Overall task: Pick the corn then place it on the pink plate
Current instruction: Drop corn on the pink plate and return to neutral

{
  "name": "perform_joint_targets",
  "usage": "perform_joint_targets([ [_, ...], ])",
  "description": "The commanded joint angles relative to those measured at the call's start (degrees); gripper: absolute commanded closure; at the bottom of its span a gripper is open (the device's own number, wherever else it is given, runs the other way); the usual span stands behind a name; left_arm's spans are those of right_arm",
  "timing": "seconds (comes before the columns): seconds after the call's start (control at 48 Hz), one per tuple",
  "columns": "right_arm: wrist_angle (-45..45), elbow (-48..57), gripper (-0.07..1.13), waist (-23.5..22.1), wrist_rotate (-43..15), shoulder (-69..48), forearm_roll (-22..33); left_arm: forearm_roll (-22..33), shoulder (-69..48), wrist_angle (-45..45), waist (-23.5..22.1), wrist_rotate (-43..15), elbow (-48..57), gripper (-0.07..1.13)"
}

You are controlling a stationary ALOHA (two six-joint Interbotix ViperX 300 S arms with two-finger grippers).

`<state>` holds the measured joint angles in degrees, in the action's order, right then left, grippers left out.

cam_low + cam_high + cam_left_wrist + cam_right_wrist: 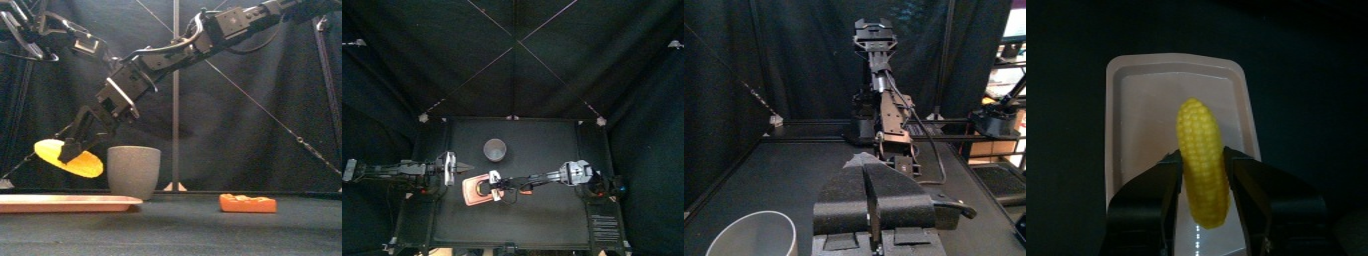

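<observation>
The right pincer (1203, 162) grips a knobbly yellow toy corn cob (1197, 125) above the flat pink plastic tray (1140, 110); dropped from here (clear air beneath), it would land in the tray.

From the room's open front, the tray (40, 203) lies on the tabletop (543, 140) left of the middle, toward the front edge. The tall cup (497, 150) stands behind the tray and a little to its right, apart from it. A small toy (249, 203) lies on the tabletop well to the right of both. The corn (67, 158) hangs above the tray, clear of it and left of the cup. It sits between the jaws of the right end effector (76, 147), whose arm reaches in from the right past the middle. The left end effector (871, 165) rests just left of the tray, near the cup.
</observation>
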<state>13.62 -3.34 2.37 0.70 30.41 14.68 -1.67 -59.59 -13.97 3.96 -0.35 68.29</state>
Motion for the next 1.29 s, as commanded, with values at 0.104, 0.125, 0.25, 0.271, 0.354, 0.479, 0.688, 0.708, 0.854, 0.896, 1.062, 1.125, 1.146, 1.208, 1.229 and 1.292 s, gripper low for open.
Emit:
perform_joint_targets([
  [0.104, 0.70, -0.62, 0.21, -0.09, 0.26, -1.49, -0.53, -0.09, 0.00, -0.26, 0.09, -0.09, -1.05, 1.06],
  [0.125, 0.88, -0.53, 0.19, -0.09, 0.26, -1.58, -0.35, -0.09, 0.00, -0.26, 0.09, -0.09, -1.05, 1.06],
  [0.25, 1.93, 0.44, 0.08, 0.00, 0.26, -2.64, 0.62, -0.09, 0.00, -0.26, 0.18, 0.00, -1.05, 1.06],
  [0.271, 2.02, 0.53, 0.07, 0.00, 0.26, -2.90, 0.79, -0.09, 0.00, -0.26, 0.18, 0.00, -1.05, 1.06],
  [0.354, 2.29, 0.88, 0.06, 0.09, 0.18, -4.31, 1.67, -0.09, 0.00, -0.26, 0.18, 0.00, -1.05, 1.06],
  [0.479, 5.19, 2.20, 0.06, -0.09, -0.26, -8.44, 4.04, 0.00, 0.00, -0.26, 0.09, 0.00, -0.97, 1.06],
  [0.688, 9.05, 6.86, 0.06, -0.44, -0.97, -16.17, 6.50, 0.00, 0.00, -0.26, 0.18, 0.00, -0.70, 1.06],
  [0.708, 9.14, 7.47, 0.06, -0.53, -0.97, -17.14, 6.59, 0.09, 0.00, -0.26, 0.09, 0.00, -0.70, 1.06],
  [0.854, 8.61, 12.04, 0.06, -1.49, -1.32, -22.68, 6.33, -0.09, 0.00, -0.26, 0.09, 0.00, -0.62, 1.06],
  [0.896, 8.00, 13.27, 0.06, -1.85, -1.76, -24.17, 6.24, -0.09, 0.00, -0.26, 0.18, 0.00, -0.62, 1.06],
  [1.062, 1.93, 19.25, 0.06, -3.87, -3.08, -29.62, 6.06, -0.09, 0.00, -0.26, 0.18, 0.00, -0.62, 1.06],
  [1.125, -2.02, 22.41, 0.06, -5.01, -3.08, -32.52, 5.10, -0.09, 0.00, -0.26, 0.18, 0.00, -0.62, 1.06],
  [1.146, -3.34, 23.38, 0.06, -5.36, -3.08, -33.49, 4.66, -0.09, 0.00, -0.26, 0.18, 0.00, -0.70, 1.06],
  [1.208, -7.56, 26.37, 0.06, -5.98, -2.99, -36.12, 3.34, 0.00, 0.00, -0.26, 0.18, 0.00, -0.62, 1.06],
  [1.229, -8.79, 27.25, 0.06, -6.06, -2.99, -37.09, 3.08, -0.09, 0.00, -0.26, 0.18, 0.00, -0.62, 1.06],
  [1.292, -12.13, 30.41, 0.06, -6.24, -2.99, -40.61, 2.20, -0.09, 0.00, -0.26, 0.18, 0.00, -0.70, 1.06],
])
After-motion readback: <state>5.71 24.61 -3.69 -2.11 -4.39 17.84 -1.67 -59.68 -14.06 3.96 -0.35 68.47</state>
